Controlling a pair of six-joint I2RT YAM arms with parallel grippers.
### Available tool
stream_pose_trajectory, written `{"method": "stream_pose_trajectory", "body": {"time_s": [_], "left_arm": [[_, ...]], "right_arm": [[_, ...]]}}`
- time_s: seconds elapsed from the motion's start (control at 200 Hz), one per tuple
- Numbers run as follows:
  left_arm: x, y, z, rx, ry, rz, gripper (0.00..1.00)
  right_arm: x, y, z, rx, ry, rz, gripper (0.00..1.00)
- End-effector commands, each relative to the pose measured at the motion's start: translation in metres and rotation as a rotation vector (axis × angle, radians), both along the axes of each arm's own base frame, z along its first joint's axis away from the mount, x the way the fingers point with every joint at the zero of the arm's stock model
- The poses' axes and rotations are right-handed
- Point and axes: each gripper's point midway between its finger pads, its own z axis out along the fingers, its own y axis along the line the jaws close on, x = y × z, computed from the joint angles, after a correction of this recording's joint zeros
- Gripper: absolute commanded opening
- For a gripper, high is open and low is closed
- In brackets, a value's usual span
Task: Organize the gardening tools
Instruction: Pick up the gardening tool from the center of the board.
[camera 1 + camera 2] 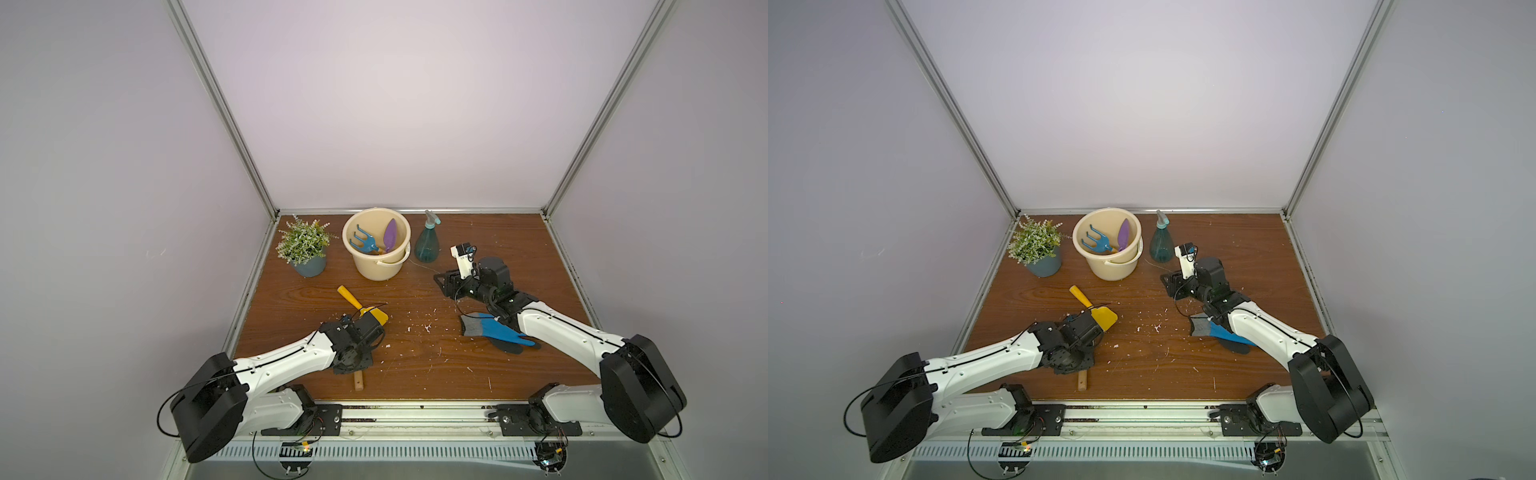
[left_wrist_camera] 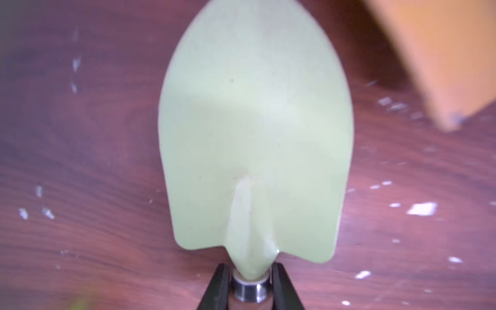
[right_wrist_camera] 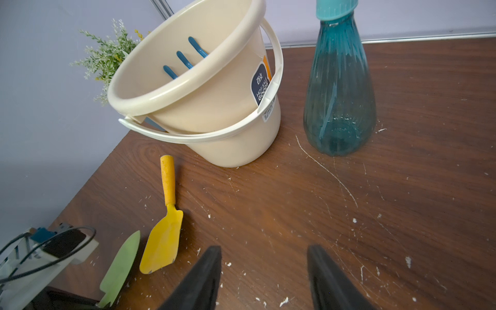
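Lime-green trowel ferrule pinched between left fingers.

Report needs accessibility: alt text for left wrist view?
Left gripper closed on the metal collar of a lime-green trowel, whose blade fills the frame over a speckled wooden table. A blurred yellow scoop intrudes at one corner.

Pale lilac walls close around me on three sides, aluminium frame posts in the corners, my dark wood-grain desk scratched and strewn with white flecks, soft even light
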Motion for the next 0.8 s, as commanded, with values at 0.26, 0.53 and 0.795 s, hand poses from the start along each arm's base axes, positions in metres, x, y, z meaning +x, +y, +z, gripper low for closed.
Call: {"method": "stream_pose_trajectory", "body": {"time_s": [0.26, 0.53, 0.795], "left_arm": [[0.094, -0.033, 0.135, 0.029, -0.436, -0.093, 0.0], [0.189, -0.021, 0.247, 0.17, -0.724, -0.037, 0.0], [0.291, -0.024, 0.314, 0.179, -0.941, -0.019, 0.0]], "right_arm": [[0.003, -0.005, 0.036, 0.031, -0.102, -0.023, 0.58], [-0.005, -0.01, 0.043, 0.046, -0.121, -0.025, 0.58], [-0.021, -0.021, 0.049, 0.058, -0.134, -0.039, 0.58]]}}
